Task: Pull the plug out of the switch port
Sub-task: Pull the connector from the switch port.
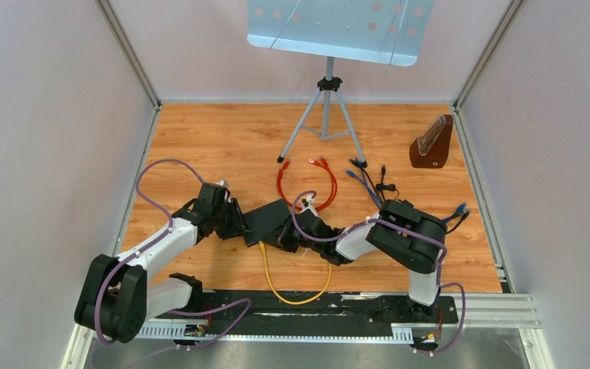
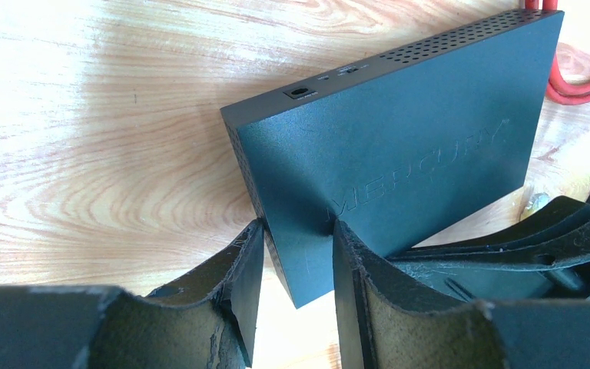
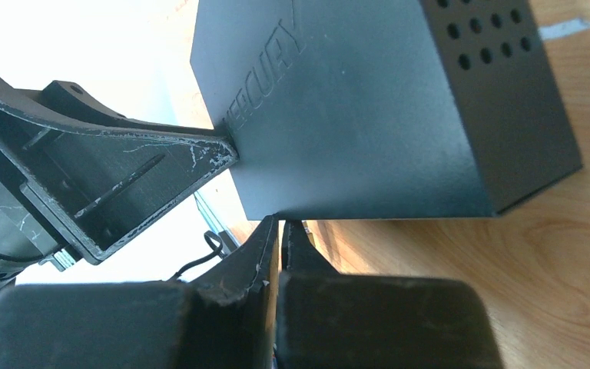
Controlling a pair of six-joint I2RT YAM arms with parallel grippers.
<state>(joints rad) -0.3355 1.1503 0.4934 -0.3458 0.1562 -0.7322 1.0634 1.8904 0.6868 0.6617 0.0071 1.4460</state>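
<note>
Left jaws clamp the switch (image 2: 399, 154); red cable (image 2: 584, 88) lies just beyond.

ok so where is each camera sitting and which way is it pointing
top external: above and behind the robot, looking down on the table; both arms, left gripper and right gripper meeting at the switch.
left wrist: on the left arm, facing along its own fingers, which straddle the switch's corner.
right wrist: on the right arm, facing past its own shut fingers at the switch.
shared: both wrist views show the switch and the other arm's gripper.
</note>
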